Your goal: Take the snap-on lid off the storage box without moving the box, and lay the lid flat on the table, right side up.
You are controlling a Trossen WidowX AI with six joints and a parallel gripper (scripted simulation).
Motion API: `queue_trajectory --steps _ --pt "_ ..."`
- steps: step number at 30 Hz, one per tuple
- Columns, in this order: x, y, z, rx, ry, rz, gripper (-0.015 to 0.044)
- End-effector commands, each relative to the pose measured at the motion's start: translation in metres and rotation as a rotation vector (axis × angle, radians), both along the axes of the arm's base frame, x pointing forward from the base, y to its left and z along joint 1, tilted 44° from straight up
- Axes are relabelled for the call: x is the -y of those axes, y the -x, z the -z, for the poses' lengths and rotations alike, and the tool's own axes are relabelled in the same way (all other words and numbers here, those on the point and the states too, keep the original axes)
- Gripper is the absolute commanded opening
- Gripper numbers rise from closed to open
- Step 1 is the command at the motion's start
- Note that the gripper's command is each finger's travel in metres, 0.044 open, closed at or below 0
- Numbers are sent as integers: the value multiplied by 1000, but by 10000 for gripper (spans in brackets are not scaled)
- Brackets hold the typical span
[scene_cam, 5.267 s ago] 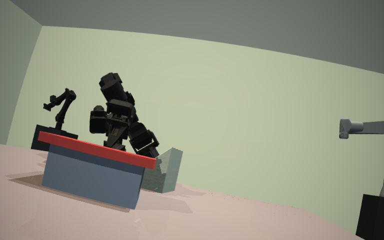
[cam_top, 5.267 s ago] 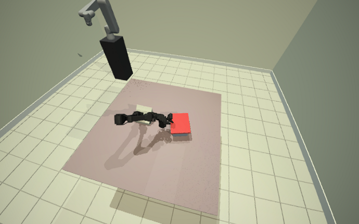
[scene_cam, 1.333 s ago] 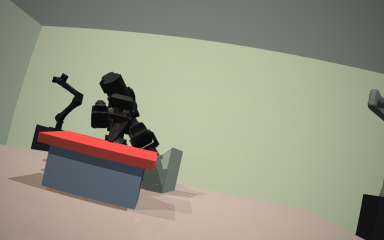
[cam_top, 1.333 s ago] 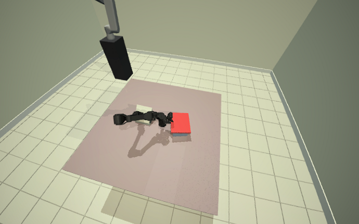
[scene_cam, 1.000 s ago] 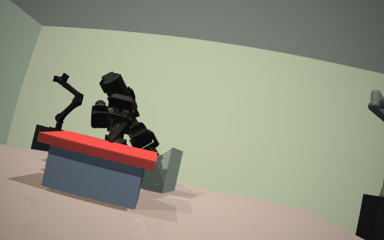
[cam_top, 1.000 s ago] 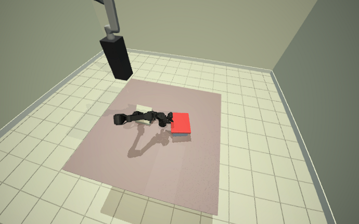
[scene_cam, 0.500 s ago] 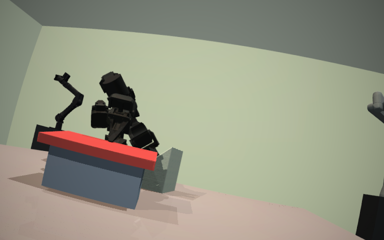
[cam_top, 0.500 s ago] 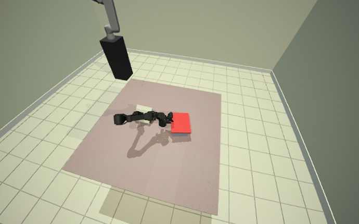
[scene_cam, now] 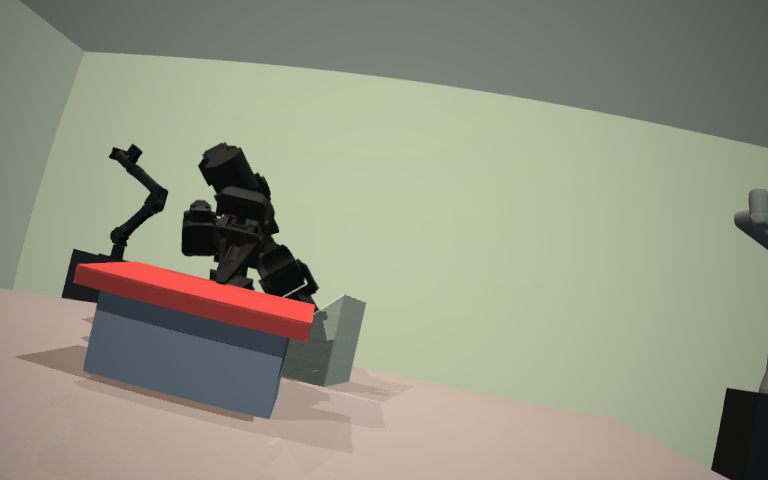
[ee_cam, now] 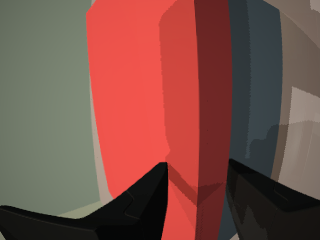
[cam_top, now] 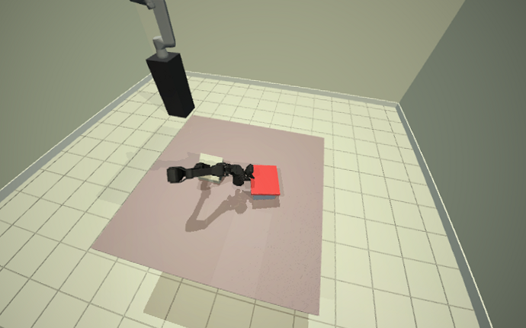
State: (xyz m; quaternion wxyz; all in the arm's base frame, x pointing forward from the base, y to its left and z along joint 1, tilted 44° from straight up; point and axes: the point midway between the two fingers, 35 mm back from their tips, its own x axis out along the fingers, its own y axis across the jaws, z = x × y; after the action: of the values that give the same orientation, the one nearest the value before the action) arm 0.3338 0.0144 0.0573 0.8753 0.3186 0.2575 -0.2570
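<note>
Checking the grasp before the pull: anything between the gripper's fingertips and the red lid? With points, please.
Nothing separates them: the wrist view shows the gripper [cam_top: 253,173] [scene_cam: 222,281] [ee_cam: 196,168] shut on the edge of the red lid [cam_top: 265,179] [scene_cam: 215,291] [ee_cam: 130,100].
</note>
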Motion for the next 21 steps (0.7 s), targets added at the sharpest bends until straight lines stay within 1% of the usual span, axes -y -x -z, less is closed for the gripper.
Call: queue_trajectory --steps 1,21 --pt "0 -1 0 0 0 -1 0" --pt "-6 -1 -6 2 -1 -3 0"
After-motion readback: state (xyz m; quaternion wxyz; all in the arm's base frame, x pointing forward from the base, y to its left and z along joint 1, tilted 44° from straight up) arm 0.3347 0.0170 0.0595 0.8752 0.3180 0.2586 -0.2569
